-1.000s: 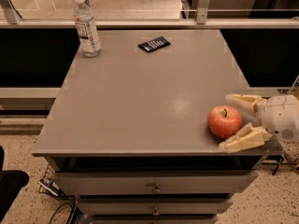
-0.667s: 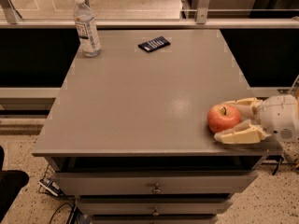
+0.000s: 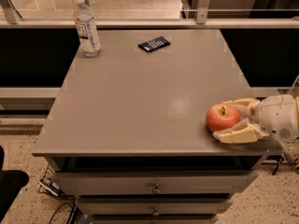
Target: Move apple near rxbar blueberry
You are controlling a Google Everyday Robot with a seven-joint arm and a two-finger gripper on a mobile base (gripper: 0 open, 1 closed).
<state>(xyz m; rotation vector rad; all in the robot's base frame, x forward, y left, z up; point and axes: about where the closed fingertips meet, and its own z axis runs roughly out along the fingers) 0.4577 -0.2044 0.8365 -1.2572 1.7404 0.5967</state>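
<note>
I am looking down on a grey table (image 3: 140, 101), its flat top sitting over drawers. A clear water bottle (image 3: 87, 27) is standing upright at the far left corner. The rxbar blueberry (image 3: 154, 44) is lying flat near the middle of the far edge, well apart from the bottle. The apple (image 3: 223, 117) is resting near the front right corner, and my gripper (image 3: 221, 119) is reaching in over the right edge, clasping it from both sides.

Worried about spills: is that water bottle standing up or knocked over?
Upright: the water bottle stands cap up, far left. The gripper is at the apple, near right.
</note>
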